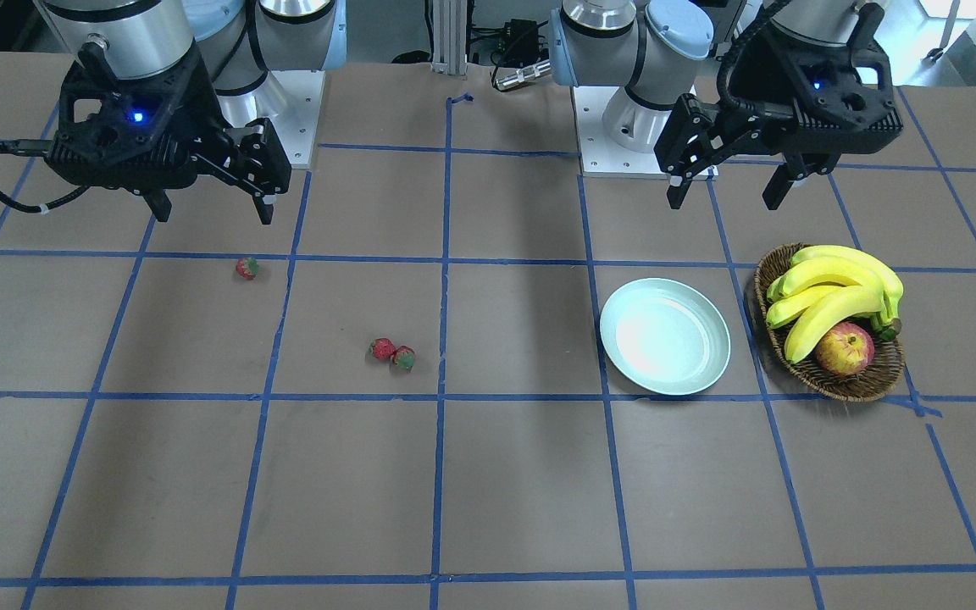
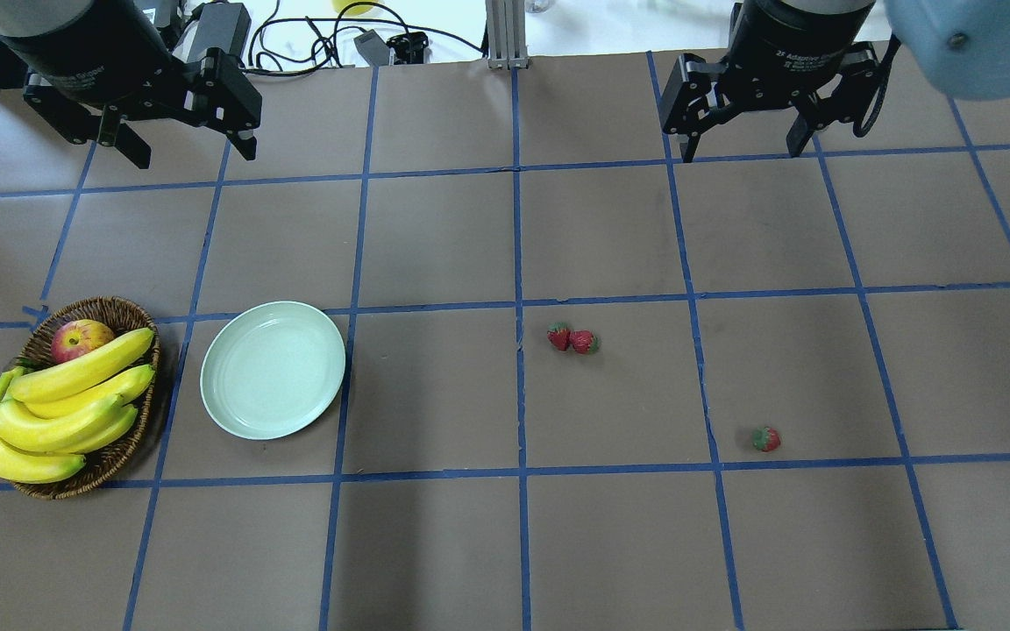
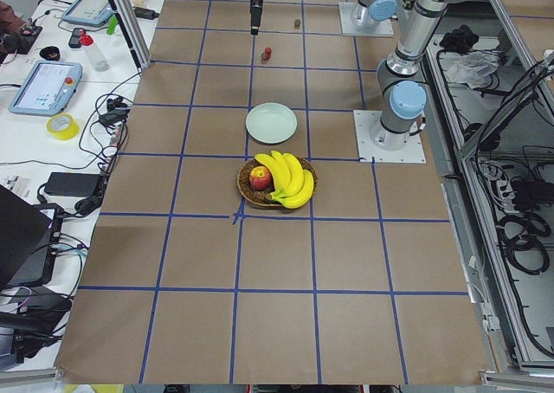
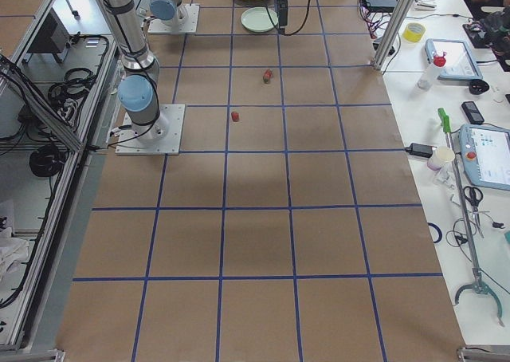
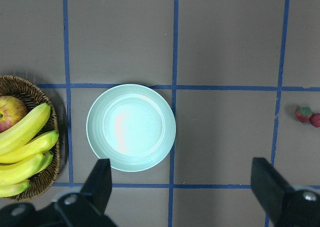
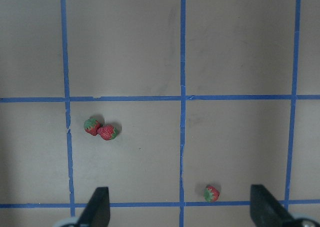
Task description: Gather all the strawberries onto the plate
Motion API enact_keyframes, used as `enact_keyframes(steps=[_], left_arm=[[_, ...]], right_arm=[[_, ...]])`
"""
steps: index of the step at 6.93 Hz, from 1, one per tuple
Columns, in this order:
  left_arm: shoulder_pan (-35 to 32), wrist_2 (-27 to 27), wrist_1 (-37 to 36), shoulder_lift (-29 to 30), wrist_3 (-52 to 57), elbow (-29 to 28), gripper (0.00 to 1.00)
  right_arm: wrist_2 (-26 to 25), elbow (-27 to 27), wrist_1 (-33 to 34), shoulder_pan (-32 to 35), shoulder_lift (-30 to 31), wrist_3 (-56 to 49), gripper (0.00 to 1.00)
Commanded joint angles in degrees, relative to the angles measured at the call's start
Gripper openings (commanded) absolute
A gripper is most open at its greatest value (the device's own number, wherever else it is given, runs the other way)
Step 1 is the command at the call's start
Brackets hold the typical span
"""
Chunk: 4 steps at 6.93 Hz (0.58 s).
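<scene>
Two strawberries (image 2: 572,339) lie touching near the table's middle, also in the front view (image 1: 392,352) and the right wrist view (image 6: 100,129). A third strawberry (image 2: 765,438) lies apart to the right, also in the right wrist view (image 6: 211,193), but to the left in the front view. The mint-green plate (image 2: 273,369) sits bare on the left, also in the left wrist view (image 5: 131,127), but on the right in the front view. My left gripper (image 2: 188,147) hangs open high above the table. My right gripper (image 2: 743,145) hangs open high, far from the strawberries.
A brown wicker basket (image 2: 124,315) with bananas (image 2: 58,412) and an apple (image 2: 80,338) stands just left of the plate. Blue tape lines grid the brown table. Cables and tools lie beyond the far edge.
</scene>
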State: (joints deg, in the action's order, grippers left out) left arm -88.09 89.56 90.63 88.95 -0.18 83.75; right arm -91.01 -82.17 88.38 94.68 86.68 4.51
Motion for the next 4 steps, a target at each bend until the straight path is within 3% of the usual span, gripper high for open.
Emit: enact_keyframes(steps=[1, 4], left_arm=[[-0.1, 0.0, 0.0, 0.0, 0.0, 0.1, 1.00], [-0.1, 0.0, 0.0, 0.0, 0.0, 0.1, 1.00]], right_arm=[[-0.3, 0.0, 0.0, 0.2, 0.0, 0.1, 1.00], [-0.8, 0.1, 0.0, 0.2, 0.0, 0.1, 1.00]])
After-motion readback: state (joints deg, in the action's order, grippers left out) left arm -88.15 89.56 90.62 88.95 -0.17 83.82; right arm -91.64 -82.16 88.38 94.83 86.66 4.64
